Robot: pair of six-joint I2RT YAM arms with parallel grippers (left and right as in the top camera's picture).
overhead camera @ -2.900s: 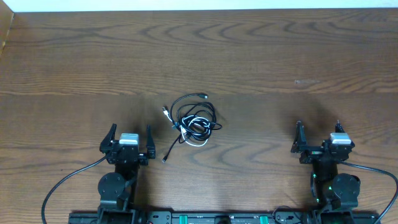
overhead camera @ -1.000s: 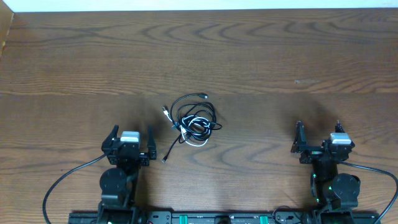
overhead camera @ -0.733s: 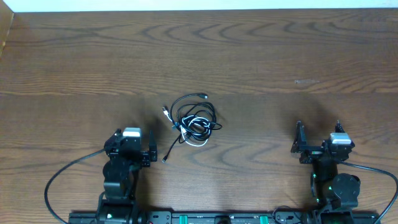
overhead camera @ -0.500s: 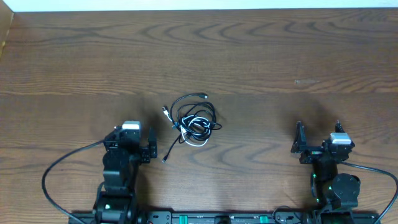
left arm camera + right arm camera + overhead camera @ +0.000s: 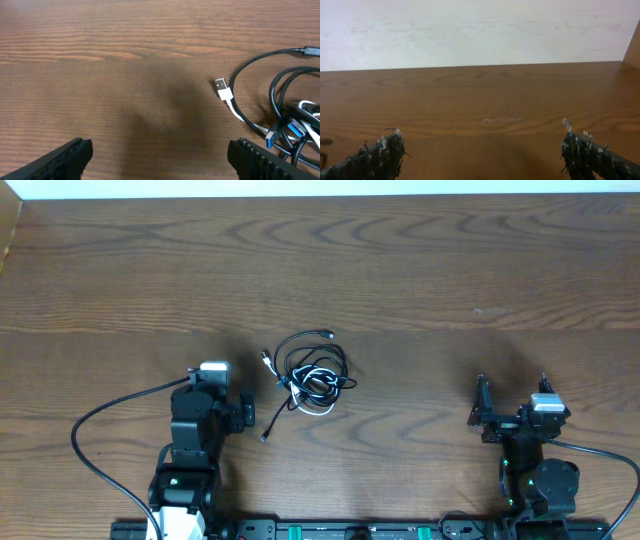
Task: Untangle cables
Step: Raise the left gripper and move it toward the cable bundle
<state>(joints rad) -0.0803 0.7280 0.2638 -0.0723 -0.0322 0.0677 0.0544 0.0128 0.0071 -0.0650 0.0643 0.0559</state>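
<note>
L claw [image 5: 160,147]: jaws wide, nothing btwn them, over wood table [image 5: 100,75]. Cables [image 5: 280,115] lie on the table ahead of it & to its right, tangled: black loops plus one white cord. White USB plug [image 5: 222,87] is the end closest to the claw's centre line; blue-tipped plug [image 5: 295,128] sits in the knot. R claw [image 5: 481,141]: wide too, empty, high over table, w/ bundle well off to its left. Tabletop dark brown w/ heavy grain. White wall [image 5: 480,30] beyond far edge, ahead of R claw.
</note>
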